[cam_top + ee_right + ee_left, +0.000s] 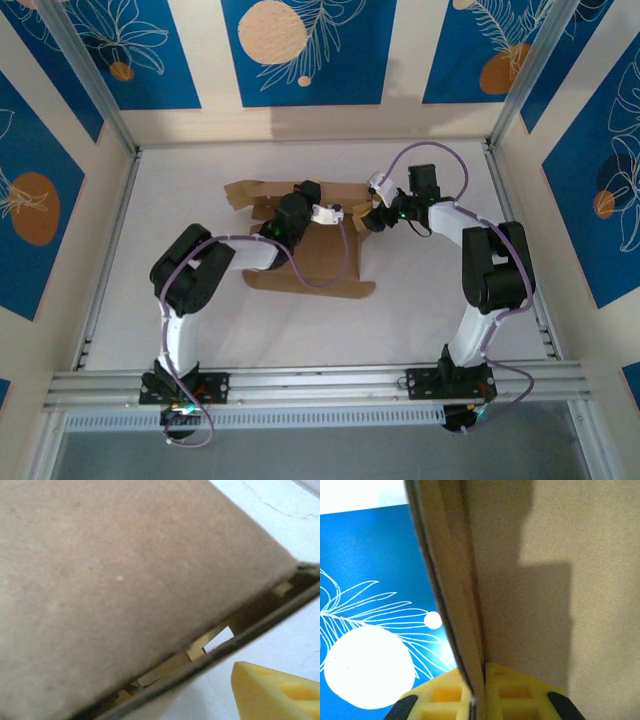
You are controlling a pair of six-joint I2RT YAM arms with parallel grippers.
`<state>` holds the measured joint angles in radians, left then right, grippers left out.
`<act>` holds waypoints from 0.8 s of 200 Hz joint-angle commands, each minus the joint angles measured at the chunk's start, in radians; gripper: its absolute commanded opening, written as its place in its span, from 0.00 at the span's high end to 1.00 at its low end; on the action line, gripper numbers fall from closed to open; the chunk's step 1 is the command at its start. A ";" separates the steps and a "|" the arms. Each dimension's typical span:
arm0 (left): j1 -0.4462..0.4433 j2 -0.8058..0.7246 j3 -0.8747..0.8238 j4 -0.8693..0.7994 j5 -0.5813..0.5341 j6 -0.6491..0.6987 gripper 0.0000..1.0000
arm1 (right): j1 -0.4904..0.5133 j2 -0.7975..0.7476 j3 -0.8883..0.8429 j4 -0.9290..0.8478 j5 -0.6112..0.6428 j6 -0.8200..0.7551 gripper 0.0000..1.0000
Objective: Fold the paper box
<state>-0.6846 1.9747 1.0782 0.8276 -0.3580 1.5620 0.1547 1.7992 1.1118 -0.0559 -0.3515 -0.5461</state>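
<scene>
Since everything here gathers round the paper box, I place all else by it. Widest is the white bench, bare on every side of the box, with more of it showing between the box and my bases than beyond the box.

The box is plain brown corrugated board, partly raised. It has a flat panel toward me with a long flap at its near edge, loose flaps on its left, and walls standing along its far side. I judge it light enough to skid if pushed and stiff across each panel. It should bend only at its creases and would crush easily at a thin edge. The surface looks dry and a little slick. The best hold, I reckon, is a flap's free edge close to a crease, with my other arm steadying the base.

My left pincer is at the box's far middle. In its wrist view the yellow pads are closed onto the box's standing edge, with the board between them.

My right pincer is at the box's far right corner. In its wrist view one yellow finger lies just beside a panel of the box. That pincer is fairly wide open.
</scene>
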 commanded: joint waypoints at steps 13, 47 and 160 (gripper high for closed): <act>-0.046 -0.072 -0.031 -0.273 0.242 -0.102 1.00 | 0.007 -0.025 0.058 0.100 -0.099 0.175 0.39; -0.050 -0.143 -0.019 -0.438 0.291 -0.150 1.00 | 0.027 -0.032 0.054 0.115 -0.037 0.247 0.49; -0.043 -0.048 0.127 -0.602 0.045 -0.232 1.00 | 0.014 -0.374 -0.175 0.132 0.206 0.475 0.30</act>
<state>-0.6930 1.8904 1.1889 0.4046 -0.3706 1.3609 0.1757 1.5814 0.9710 -0.0437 -0.1585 -0.1841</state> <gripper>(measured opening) 0.066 0.702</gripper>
